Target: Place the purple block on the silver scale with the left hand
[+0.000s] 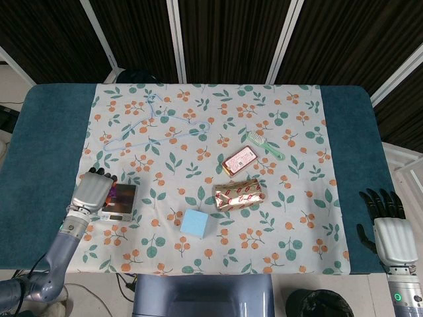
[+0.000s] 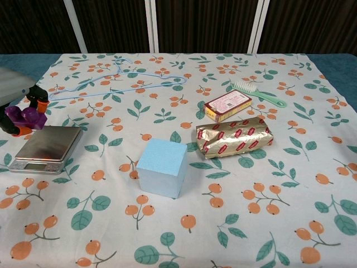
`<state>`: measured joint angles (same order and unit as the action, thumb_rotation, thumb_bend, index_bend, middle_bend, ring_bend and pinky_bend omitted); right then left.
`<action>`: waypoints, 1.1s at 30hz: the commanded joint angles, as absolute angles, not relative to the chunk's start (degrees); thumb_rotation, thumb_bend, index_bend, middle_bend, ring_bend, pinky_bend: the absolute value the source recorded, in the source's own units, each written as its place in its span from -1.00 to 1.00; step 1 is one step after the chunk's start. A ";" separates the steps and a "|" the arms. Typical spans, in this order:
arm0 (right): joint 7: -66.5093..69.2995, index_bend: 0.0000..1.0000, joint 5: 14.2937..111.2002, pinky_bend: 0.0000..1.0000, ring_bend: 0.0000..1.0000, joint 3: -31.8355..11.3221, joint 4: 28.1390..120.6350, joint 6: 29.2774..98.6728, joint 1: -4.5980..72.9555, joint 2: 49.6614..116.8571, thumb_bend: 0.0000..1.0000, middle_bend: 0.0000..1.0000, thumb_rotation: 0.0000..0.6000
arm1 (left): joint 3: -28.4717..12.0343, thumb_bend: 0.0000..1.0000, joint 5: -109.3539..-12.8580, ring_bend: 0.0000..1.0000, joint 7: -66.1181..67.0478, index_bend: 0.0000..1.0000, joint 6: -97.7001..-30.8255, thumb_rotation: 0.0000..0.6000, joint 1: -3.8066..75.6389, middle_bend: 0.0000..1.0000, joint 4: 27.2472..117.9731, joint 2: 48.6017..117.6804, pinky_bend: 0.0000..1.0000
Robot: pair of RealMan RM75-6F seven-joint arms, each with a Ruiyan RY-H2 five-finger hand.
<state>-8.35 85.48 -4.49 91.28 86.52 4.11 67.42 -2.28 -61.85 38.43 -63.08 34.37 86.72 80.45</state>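
The purple block hangs in the air, pinched in the orange-tipped fingers of my left hand, just past the far left corner of the silver scale. In the head view my left hand sits over the left edge of the scale and hides part of the block. The scale's pan is bare. My right hand rests off the cloth at the table's right edge, fingers apart and holding nothing.
A light blue cube stands right of the scale. Further right lie a gold-wrapped packet, a red box and a green brush. A blue hanger lies at the back left.
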 commanded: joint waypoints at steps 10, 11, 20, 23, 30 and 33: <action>-7.94 -0.74 84.64 -1.00 -0.92 -4.94 91.13 86.59 3.95 67.24 -0.04 -0.75 1.00 | -1.72 -0.42 -63.84 -0.43 33.61 -0.04 -59.98 1.00 34.17 -0.06 83.78 82.40 -0.32; -7.87 -0.74 84.59 -1.00 -0.92 -4.97 91.11 86.61 3.94 67.22 -0.04 -0.75 1.00 | -1.73 -0.42 -63.99 -0.43 33.58 -0.04 -60.03 1.00 34.18 -0.06 83.86 82.52 -0.32; -7.30 -0.74 84.63 -1.00 -0.92 -5.07 91.19 86.86 3.83 67.04 -0.04 -0.75 1.00 | -1.68 -0.44 -63.47 -0.43 35.75 -0.08 -60.51 1.00 34.02 -0.08 83.48 84.30 -0.32; -7.32 -0.74 84.66 -1.00 -0.92 -5.06 91.12 86.79 3.87 67.06 -0.04 -0.75 1.00 | -1.72 -0.45 -62.62 -0.46 36.67 -0.15 -60.10 1.00 34.12 -0.16 83.58 84.27 -0.33; -7.65 -0.74 84.25 -1.00 -0.92 -5.24 91.10 86.73 3.87 67.21 -0.04 -0.75 1.00 | -1.64 -0.50 -60.69 -0.69 38.24 -0.46 -58.37 1.00 34.65 -0.58 84.31 83.91 -0.48; -7.80 -0.74 84.15 -1.00 -0.92 -5.30 91.16 86.81 3.84 67.25 -0.04 -0.75 1.00 | -1.63 -0.51 -60.59 -0.72 38.65 -0.52 -58.13 1.00 34.92 -0.66 85.08 83.50 -0.49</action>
